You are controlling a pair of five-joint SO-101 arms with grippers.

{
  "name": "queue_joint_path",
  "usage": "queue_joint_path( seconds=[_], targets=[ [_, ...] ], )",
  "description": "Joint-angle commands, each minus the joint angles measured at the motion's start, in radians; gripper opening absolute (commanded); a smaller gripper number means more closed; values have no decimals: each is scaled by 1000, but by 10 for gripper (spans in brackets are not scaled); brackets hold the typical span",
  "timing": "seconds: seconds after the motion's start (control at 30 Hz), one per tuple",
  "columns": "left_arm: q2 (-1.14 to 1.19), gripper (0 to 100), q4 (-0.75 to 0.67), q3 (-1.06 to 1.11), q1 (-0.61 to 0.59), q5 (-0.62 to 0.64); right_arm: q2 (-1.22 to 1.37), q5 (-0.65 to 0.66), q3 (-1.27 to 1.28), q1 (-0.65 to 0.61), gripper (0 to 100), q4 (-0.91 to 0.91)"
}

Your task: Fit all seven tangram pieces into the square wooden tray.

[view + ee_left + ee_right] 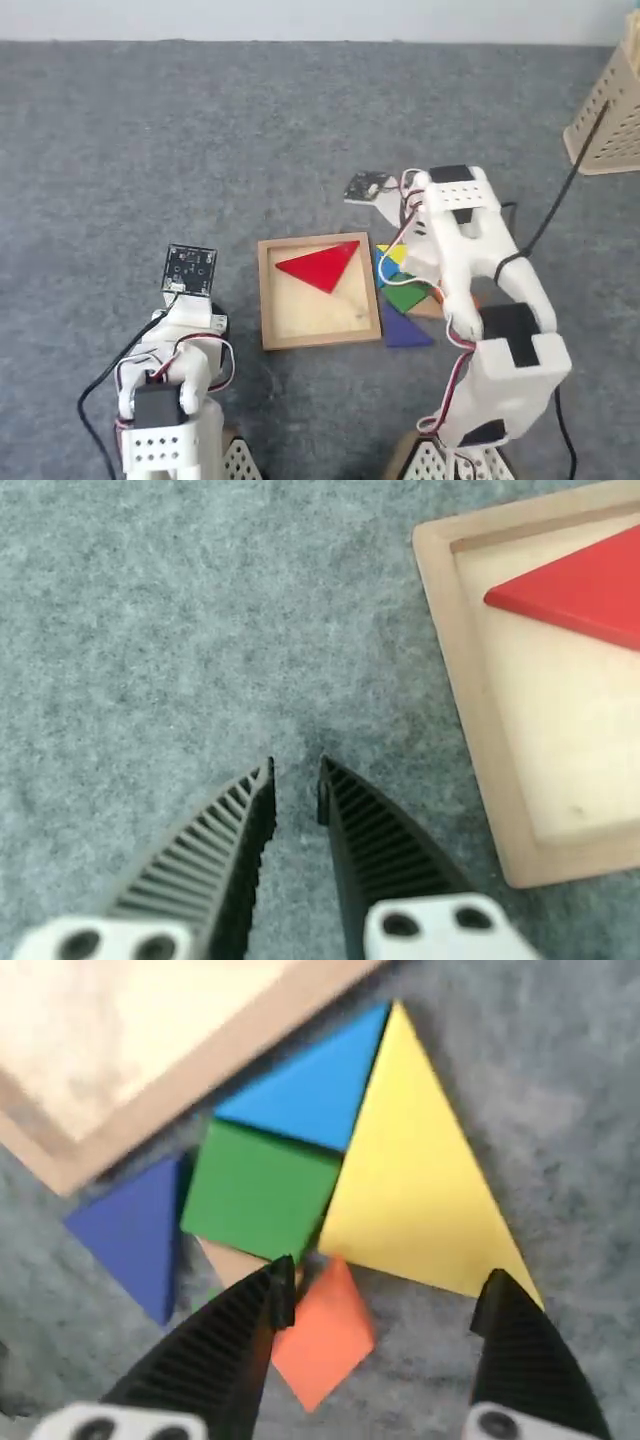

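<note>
so the right gripper (pixel 390 1286) is spread wide with nothing in it, hanging over the loose pieces next to the tray (pixel 196 1054). One finger (pixel 250 1325) has its tip right where the green square (pixel 258 1190), the yellow triangle (pixel 412 1175) and a small orange piece (pixel 326 1338) meet, the other finger's tip is out by the yellow triangle's far corner over the grey carpet (pixel 560 1090). Can't tell if either tip is actually touching anything. The cluster is tight: a light blue piece (pixel 310 1085) sits between the tray edge and the green square, flush against one of the yellow triangle's shorter sides, a dark blue triangle (pixel 135 1228) is just beside the green square on the other side, and a tan sliver (pixel 226 1262) pokes out from under the green square's edge, too little showing to call its shape. From the high view that arm reaches over this pile on the tray's right. The left gripper (pixel 297 773) is pretty much closed on nothing, just a thin slit of carpet between the tips, pointing down at the carpet a bit off the tray's outer corner, not touching it. The tray itself lies flat in the middle, holding just the red triangle (pixel 322 265), which lies up toward the far right corner. A pale perforated block (pixel 610 110) is way off in the far right corner of the high view
</note>
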Motion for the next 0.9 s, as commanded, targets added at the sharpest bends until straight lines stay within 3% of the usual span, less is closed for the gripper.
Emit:
queue_joint_path(
  seconds=[0.0, 0.23, 0.53, 0.87],
  targets=[
    [-23, 71, 0, -8, 2, 8, 16, 58, -57, 27, 292, -31],
    [-23, 71, 0, -8, 2, 8, 143, 84, -64, 21, 292, -142],
    [-23, 71, 0, -8, 2, 8, 160, -6, -103, 21, 292, -156],
    [-23, 71, 0, -8, 2, 8, 173, -8, -114, 18, 303, -156]
  ],
)
